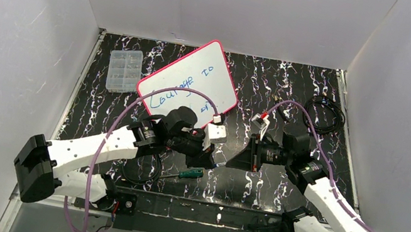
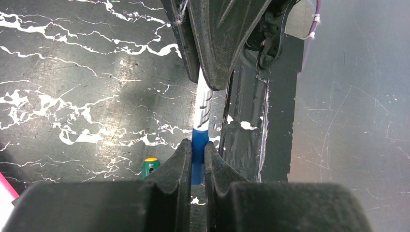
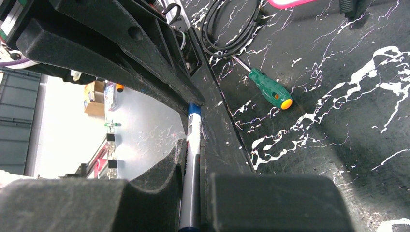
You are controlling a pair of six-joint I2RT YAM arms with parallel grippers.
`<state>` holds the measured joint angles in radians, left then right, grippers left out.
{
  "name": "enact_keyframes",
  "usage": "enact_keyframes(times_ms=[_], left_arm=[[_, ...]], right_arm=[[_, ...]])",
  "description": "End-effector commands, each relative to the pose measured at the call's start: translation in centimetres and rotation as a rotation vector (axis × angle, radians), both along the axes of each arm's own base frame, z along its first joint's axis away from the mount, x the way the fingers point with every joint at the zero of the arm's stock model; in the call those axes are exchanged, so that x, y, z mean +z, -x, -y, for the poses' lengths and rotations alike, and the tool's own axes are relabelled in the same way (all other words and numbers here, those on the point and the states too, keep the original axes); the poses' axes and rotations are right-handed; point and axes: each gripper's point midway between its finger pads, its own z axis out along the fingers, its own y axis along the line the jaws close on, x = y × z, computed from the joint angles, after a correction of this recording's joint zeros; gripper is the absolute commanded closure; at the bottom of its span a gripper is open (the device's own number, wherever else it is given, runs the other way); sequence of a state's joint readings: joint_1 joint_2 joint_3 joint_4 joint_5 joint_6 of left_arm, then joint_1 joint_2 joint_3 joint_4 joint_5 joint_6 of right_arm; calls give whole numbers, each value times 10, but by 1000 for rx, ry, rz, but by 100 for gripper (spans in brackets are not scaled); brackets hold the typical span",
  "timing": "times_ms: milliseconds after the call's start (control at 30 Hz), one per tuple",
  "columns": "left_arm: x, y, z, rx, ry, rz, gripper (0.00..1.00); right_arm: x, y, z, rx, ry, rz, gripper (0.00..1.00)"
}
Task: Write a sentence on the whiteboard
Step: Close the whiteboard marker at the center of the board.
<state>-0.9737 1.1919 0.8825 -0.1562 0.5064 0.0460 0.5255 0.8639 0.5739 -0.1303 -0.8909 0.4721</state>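
Note:
The whiteboard (image 1: 190,81), pink-framed, lies tilted at the back of the black marbled table; its pink edge also shows in the right wrist view (image 3: 285,4). The sentence (image 1: 186,82) is blue handwriting on it, "Courage to" with a short bit of a second line below. In front of the board both grippers meet tip to tip over the table. My left gripper (image 2: 196,145) is shut on the blue cap (image 2: 199,140) of a white marker (image 2: 204,104). My right gripper (image 3: 193,145) is shut on the marker's white barrel (image 3: 192,159). The marker's tip is hidden.
A clear plastic compartment box (image 1: 123,71) sits at the back left. A coiled black cable (image 1: 324,115) lies at the back right. A green-handled screwdriver (image 1: 187,174) and a black cable loop (image 1: 139,171) lie near the front edge. White walls stand on three sides.

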Motion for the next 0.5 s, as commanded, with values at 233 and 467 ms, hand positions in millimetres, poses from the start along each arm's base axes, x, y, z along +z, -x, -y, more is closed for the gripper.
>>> enact_keyframes(times_ms=[233, 467], left_arm=[[36, -30, 0, 152, 73, 109, 51], [34, -53, -48, 392, 46, 14, 7]], right_arm=[[-31, -62, 24, -415, 248, 87, 99], [-59, -107, 30, -593, 301, 132, 99]])
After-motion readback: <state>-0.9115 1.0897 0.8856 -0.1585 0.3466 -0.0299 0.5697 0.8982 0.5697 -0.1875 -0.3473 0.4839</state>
